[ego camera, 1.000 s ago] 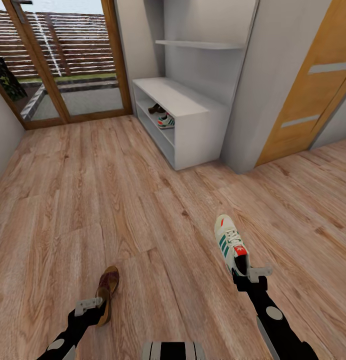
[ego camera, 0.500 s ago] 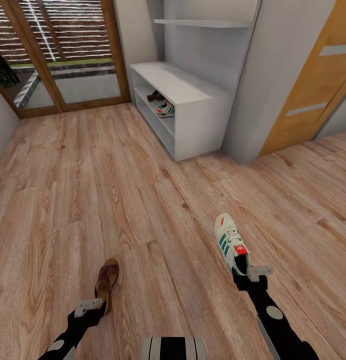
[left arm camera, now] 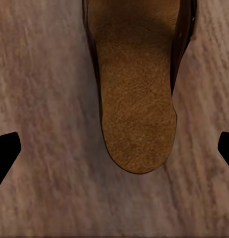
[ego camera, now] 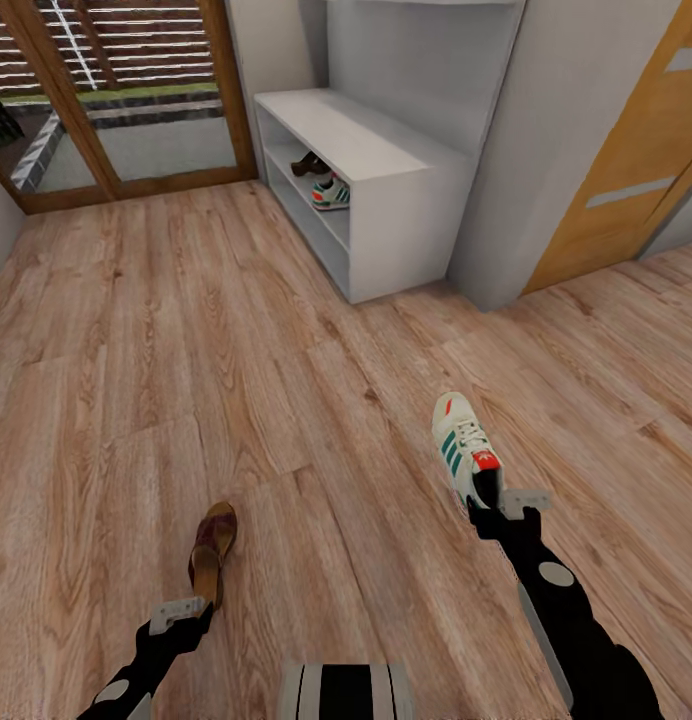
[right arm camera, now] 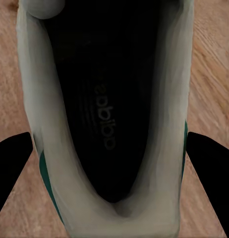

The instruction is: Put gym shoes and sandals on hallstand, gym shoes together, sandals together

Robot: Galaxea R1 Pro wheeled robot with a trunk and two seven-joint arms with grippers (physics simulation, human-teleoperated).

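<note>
Over the corridor floor (ego camera: 136, 400), the right gripper (ego camera: 491, 500) holds a gym shoe by the heel — the left gripper (ego camera: 191, 610), jaws wide, hangs behind a sandal (ego camera: 213, 545).

"adidas" printed on the gym shoe (right arm camera: 107, 119) insole

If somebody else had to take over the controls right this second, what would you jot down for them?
Left gripper: open, hovering at the heel of a sandal on the corridor floor; not gripping it.
Right gripper: closed on a gym shoe's heel; the shoe moves along with it.
Done: one gym shoe and one sandal sit on a shelf of the hallstand.
Left: close on the sandal, carry both over, set each beside its partner.
</note>
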